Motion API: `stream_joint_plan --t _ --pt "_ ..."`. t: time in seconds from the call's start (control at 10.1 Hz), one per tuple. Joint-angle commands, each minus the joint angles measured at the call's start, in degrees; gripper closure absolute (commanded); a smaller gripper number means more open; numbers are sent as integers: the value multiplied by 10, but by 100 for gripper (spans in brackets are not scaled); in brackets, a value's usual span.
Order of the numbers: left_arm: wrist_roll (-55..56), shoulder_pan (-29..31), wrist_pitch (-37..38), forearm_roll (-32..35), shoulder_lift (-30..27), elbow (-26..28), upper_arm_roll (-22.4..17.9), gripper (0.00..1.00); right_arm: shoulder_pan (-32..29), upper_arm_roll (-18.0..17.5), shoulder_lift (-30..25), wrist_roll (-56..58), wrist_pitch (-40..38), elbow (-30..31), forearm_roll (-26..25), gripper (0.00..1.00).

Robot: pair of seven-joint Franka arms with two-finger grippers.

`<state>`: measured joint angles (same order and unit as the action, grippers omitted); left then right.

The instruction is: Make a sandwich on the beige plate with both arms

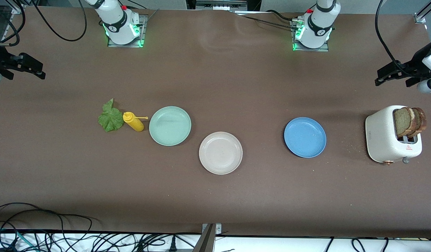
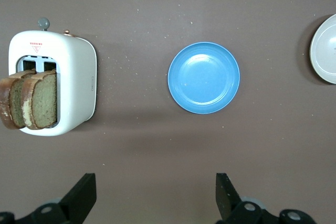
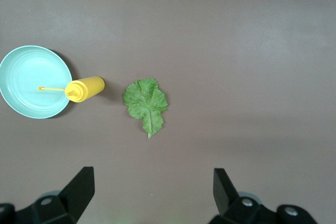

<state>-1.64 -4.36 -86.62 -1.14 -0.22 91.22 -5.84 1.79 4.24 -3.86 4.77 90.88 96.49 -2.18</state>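
1. Left gripper (image 1: 389, 75) hangs high over the tabletop (image 1: 215, 189) at the left arm's end, fingers (image 2: 81, 195) spread wide, holding nothing.
2. Right gripper (image 1: 31, 68) hangs high over the tabletop's right-arm end, fingers (image 3: 79, 187) likewise spread, empty.

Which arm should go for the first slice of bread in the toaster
Left. The left gripper hangs open at the toaster's end of the table, and both bread slices stand in its slots. The right gripper waits open at the lettuce's end.
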Motion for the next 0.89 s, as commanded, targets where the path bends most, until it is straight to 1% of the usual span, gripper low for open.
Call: stream_joint_plan --t 0.0,0.79 --pt "-14 3 14 14 8 -17 3 0 2 -1 6 -5 -10 -16 -7 0" --pt "-14 4 14 14 8 -17 3 0 12 -5 5 -5 -10 -17 -5 0"
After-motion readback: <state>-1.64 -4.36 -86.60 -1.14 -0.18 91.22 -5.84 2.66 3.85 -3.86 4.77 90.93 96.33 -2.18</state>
